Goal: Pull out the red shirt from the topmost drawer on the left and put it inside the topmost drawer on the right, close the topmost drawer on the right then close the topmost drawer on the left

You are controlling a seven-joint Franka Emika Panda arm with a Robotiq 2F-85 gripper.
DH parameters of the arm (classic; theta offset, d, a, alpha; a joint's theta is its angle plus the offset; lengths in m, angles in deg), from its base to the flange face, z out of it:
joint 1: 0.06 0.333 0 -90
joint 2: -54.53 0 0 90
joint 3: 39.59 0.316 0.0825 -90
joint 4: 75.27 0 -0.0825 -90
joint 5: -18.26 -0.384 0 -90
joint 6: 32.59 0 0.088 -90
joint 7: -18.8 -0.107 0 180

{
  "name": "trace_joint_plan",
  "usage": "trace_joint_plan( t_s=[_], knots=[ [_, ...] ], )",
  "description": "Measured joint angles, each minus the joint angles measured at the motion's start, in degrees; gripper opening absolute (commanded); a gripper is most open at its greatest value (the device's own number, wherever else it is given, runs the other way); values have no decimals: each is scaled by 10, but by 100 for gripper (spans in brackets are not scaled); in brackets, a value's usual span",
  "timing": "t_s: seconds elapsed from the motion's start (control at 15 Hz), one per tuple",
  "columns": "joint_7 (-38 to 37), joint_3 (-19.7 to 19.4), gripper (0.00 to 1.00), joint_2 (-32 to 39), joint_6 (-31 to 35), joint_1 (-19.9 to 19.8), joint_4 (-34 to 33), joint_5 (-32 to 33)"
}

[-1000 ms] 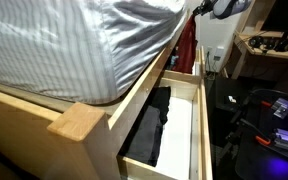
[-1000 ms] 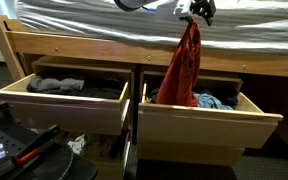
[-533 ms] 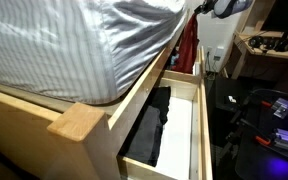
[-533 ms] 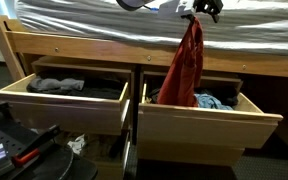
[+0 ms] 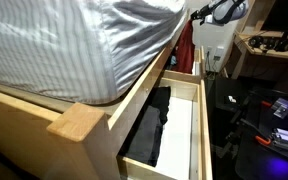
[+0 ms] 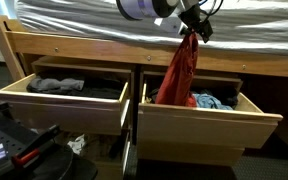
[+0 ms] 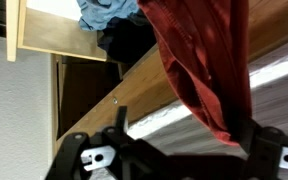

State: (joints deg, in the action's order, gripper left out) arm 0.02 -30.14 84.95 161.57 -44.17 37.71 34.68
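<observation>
The red shirt hangs in a long fold from my gripper, its lower end inside the open topmost drawer on the right. In the wrist view the shirt drapes past one finger, and the gripper stands open with its jaws wide apart. The shirt seems caught on that finger alone. In an exterior view the shirt shows at the bed's far end under the gripper. The topmost drawer on the left is pulled out.
A blue cloth and dark clothes lie in the right drawer. A long black garment lies in the left drawer, with grey clothes. The striped mattress overhangs the wooden bed frame. A desk stands behind.
The jaws have spread to their widest. The arm has come down a little above the right drawer, and the shirt's top has dropped slightly while still hanging.
</observation>
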Motion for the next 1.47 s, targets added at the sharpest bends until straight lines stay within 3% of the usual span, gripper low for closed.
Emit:
trace_joint_plan(
  t_s=[0.2,0.4,0.6,0.67,1.13,1.27,1.33,1.47],
  knots=[
    [-1,14,100,4,-9,-10,-4,12],
    [-32,142,100,4,-67,-110,2,67],
    [-41,276,100,5,-120,-222,12,60],
    [-40,292,100,3,-126,-240,12,61],
    [-41,279,100,5,-124,-223,12,61],
    [-41,285,100,14,-171,-223,14,61],
    [-17,275,100,23,-192,-209,18,23],
    [46,203,100,41,-214,-147,24,-68]
  ],
)
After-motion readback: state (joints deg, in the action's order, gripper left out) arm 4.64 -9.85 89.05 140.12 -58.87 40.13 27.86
